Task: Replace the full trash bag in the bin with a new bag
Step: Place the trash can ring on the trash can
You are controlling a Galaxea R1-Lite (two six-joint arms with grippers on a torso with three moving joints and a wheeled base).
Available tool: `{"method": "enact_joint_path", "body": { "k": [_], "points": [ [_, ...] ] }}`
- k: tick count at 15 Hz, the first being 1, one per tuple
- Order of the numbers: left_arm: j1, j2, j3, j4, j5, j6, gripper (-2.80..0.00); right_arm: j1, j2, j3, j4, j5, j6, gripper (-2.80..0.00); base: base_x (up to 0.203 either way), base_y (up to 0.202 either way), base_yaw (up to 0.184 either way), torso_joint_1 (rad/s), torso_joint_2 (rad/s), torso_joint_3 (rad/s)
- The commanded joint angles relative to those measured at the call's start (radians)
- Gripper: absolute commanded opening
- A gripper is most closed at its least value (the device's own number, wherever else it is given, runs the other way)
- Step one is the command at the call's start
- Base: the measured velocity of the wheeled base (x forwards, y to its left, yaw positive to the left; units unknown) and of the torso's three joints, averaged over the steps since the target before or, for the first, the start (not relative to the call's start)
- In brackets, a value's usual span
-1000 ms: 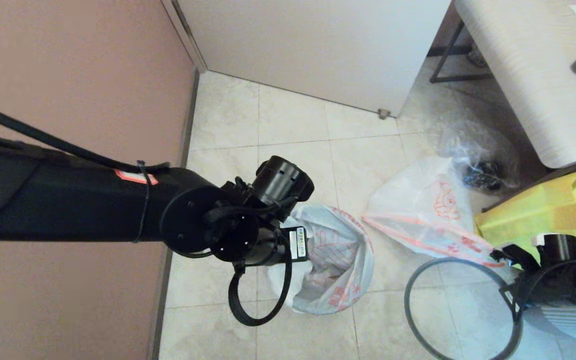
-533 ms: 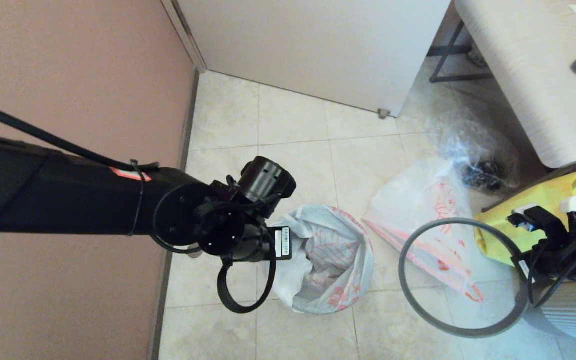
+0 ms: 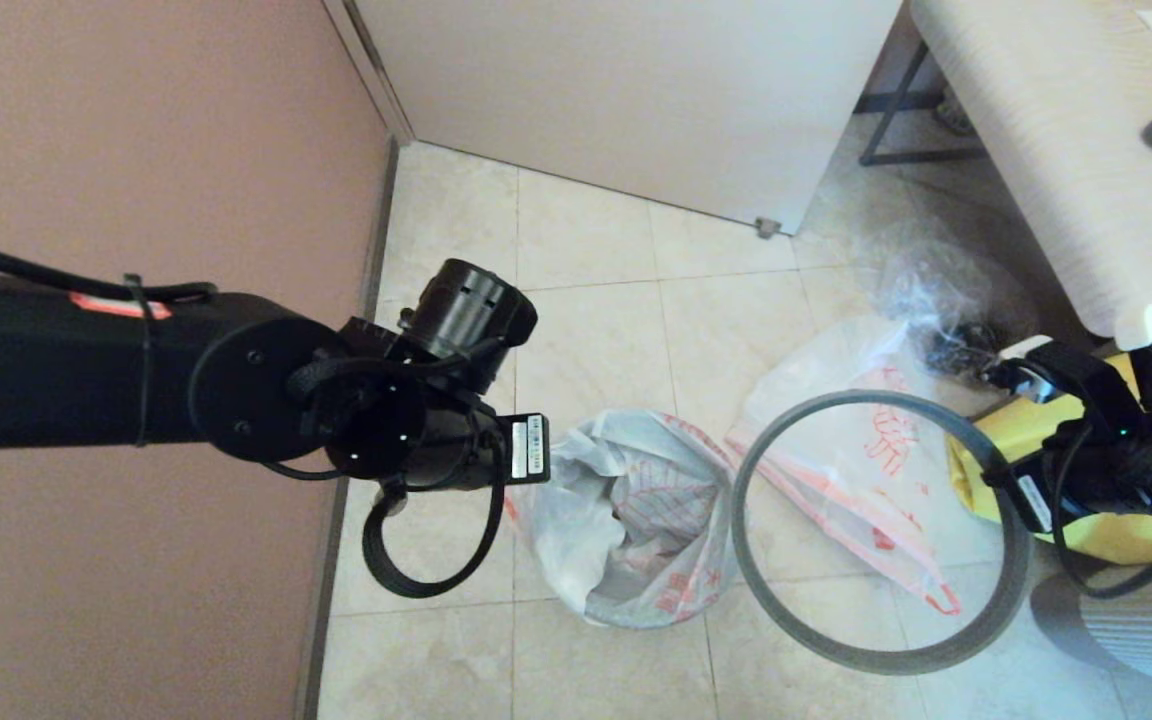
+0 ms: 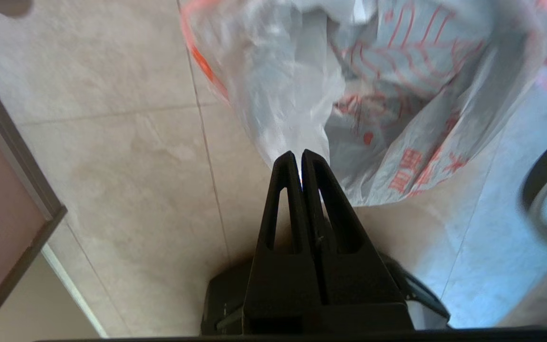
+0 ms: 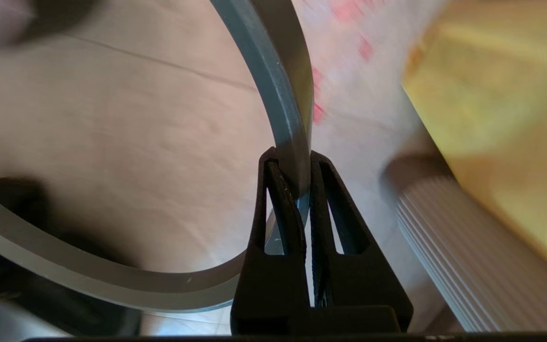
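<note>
Grey hoop point(image 3: 876, 530) hangs clamped in the right pincer point(image 5: 292, 166), while the left pincer point(image 4: 299, 159) hangs shut and empty near the full trash bag's point(image 3: 636, 520) rim.

Left arm reaches in from 9 o'clock, wrist bent downward; left gripper point(image 4: 300, 159) fingers pressed together, empty, near the full trash bag point(image 4: 302, 95). Right arm enters from 3 o'clock; right gripper point(image 5: 291, 164) clamped on the hoop point(image 5: 283, 95), holding it aloft.

Even, soft light; wrist views perhaps motion-blurred.
</note>
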Motion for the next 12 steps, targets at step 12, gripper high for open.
{"method": "enact_joint_path", "body": {
  "k": [12],
  "points": [
    [0.055,-0.080,-0.001,0.002,-0.020,0.026,-2.80,0.355,0.578,-0.747,0.257,-0.138,0.223,-2.80,0.000,0.000,0.000,0.000,0.00,0.000]
  ]
}}
